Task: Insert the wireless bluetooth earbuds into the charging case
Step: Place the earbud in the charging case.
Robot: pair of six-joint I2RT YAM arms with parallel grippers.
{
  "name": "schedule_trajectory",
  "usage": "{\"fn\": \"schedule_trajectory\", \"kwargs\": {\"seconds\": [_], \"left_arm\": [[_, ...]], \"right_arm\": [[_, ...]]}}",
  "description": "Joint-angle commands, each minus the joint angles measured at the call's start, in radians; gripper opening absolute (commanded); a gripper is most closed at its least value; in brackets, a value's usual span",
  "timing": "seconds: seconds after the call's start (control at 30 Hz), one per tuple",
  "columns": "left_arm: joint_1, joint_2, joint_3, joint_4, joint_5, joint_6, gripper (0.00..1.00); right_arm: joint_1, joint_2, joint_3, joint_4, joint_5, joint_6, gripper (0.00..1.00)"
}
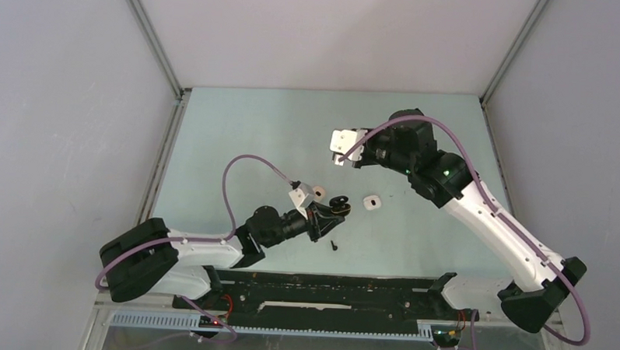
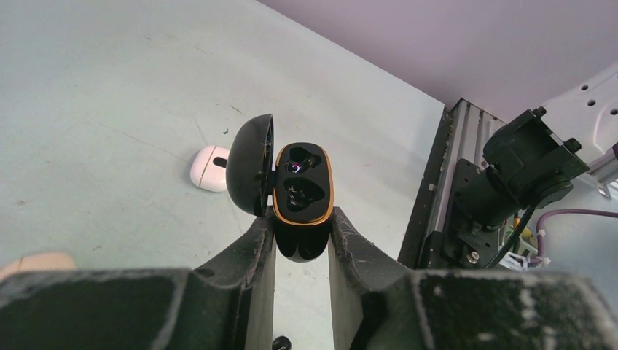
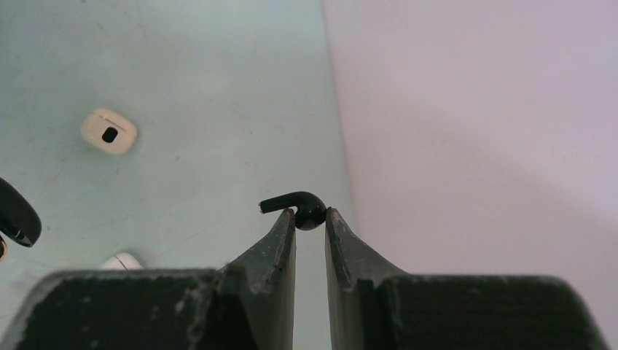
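My left gripper [image 1: 333, 212] is shut on the lower body of a black charging case [image 2: 302, 193] with a gold rim. Its lid [image 2: 251, 164] stands open to the left and both sockets look empty. It is held well above the table; the case also shows in the top view [image 1: 341, 206]. My right gripper [image 3: 311, 216] is shut on a black earbud [image 3: 302, 208], pinched by its round head with the stem pointing left. It hangs in the air behind the case [image 1: 340, 157]. A second black earbud [image 1: 334, 244] lies on the table near the left gripper.
A white case [image 1: 372, 201] lies right of the black case, and a pale beige case [image 1: 319, 192] lies just left of it. They also show in the left wrist view: white [image 2: 210, 168], beige [image 2: 36, 262]. Grey walls enclose the table.
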Motion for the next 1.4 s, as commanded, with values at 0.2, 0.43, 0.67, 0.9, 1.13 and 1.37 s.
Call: {"fn": "schedule_trajectory", "kwargs": {"seconds": [0.2, 0.43, 0.67, 0.9, 1.13, 1.37], "left_arm": [[0.004, -0.062, 0.012, 0.1, -0.105, 0.01, 0.0], [0.003, -0.094, -0.014, 0.172, -0.058, 0.01, 0.0], [0.004, -0.103, -0.054, 0.244, -0.03, -0.011, 0.0], [-0.001, -0.093, -0.056, 0.27, -0.016, -0.032, 0.0], [-0.005, -0.092, -0.062, 0.29, -0.018, -0.046, 0.0], [-0.008, -0.088, -0.073, 0.312, -0.029, -0.049, 0.0]], "right_arm": [[0.095, -0.289, -0.183, 0.151, 0.005, -0.013, 0.0], [0.307, -0.414, -0.437, 0.38, 0.142, -0.089, 0.0], [0.397, -0.379, -0.549, 0.585, 0.24, -0.106, 0.0], [0.416, -0.372, -0.607, 0.649, 0.214, -0.116, 0.0], [0.431, -0.374, -0.633, 0.647, 0.212, -0.127, 0.0], [0.439, -0.376, -0.667, 0.65, 0.211, -0.157, 0.0]]}}
